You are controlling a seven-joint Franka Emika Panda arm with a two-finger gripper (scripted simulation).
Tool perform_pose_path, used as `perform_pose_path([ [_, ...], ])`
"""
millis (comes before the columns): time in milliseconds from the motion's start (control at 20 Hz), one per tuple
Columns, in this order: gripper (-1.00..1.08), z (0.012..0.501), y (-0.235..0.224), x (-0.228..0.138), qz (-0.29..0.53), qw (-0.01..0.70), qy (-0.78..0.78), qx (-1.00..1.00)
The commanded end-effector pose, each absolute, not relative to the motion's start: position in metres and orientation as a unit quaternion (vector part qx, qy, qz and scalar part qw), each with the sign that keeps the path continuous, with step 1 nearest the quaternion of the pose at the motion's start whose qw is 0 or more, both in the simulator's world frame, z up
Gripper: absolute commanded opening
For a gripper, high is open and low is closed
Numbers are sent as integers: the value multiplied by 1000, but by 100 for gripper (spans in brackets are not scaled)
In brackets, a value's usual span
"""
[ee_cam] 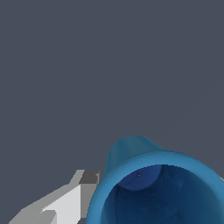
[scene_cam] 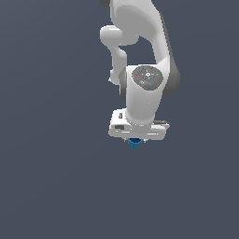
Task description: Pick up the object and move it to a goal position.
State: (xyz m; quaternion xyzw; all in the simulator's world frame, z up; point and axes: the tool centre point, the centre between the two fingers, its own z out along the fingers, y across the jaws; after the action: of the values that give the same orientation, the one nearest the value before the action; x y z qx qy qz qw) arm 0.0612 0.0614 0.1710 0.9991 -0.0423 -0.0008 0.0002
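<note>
The object, a small bright blue cup (scene_cam: 135, 144), sticks out just below the white hand of my gripper (scene_cam: 135, 140) in the middle of the exterior view. In the wrist view the cup (ee_cam: 131, 153) fills the corner, its hollow top towards the camera. One grey-tipped finger (ee_cam: 89, 177) lies against the cup's rim. The other finger is hidden behind the cup. The gripper looks shut on the cup. I cannot tell whether the cup rests on the surface or hangs above it.
A plain dark grey surface (scene_cam: 51, 177) fills both views around the arm. The white arm (scene_cam: 140, 42) rises behind the gripper towards the top of the exterior view. No other object or marker shows.
</note>
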Motion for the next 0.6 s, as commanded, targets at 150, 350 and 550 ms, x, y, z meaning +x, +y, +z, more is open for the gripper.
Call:
perform_pose_path([
  [150, -100, 231, 91, 53, 0, 1, -42, 999],
  [350, -100, 273, 111, 48, 0, 1, -42, 999],
  [550, -100, 311, 130, 44, 0, 1, -42, 999],
])
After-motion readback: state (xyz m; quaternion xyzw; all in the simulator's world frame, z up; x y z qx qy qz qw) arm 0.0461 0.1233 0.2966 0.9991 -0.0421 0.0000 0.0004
